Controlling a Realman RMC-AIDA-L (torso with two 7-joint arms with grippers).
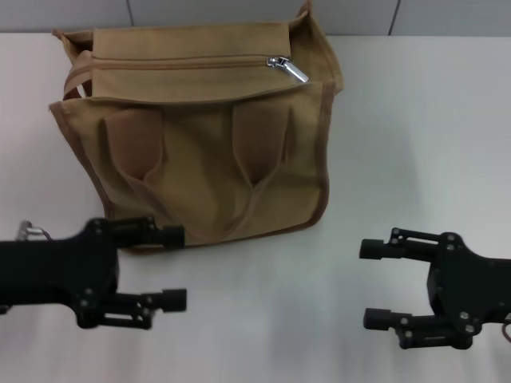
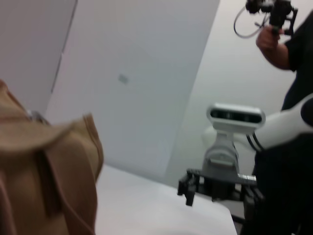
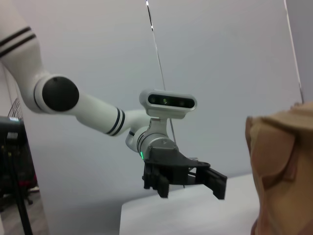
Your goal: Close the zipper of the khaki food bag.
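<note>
- Head view: the khaki food bag point(image 1: 200, 136) stands on the table point(image 1: 415, 144); the zipper point(image 1: 192, 62) has its pull point(image 1: 287, 69) at the right end.
- The left gripper point(image 1: 168, 267) and the right gripper point(image 1: 382, 283) hover low, jaws spread.
- Left wrist view: the bag is close by (soft cloth).
- Right wrist view: the bag's edge shows; pulling may drag the unheld bag.

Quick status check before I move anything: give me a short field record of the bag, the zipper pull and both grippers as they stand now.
bag: khaki food bag on the white table, handles facing the robot
zipper: zipper runs across the top panel; silver pull tab sits near its right end
left gripper: left gripper open, at the bag's lower front edge, holding nothing
right gripper: right gripper open, over bare table right of the bag, holding nothing
contact: neither gripper on the pull tab
</note>
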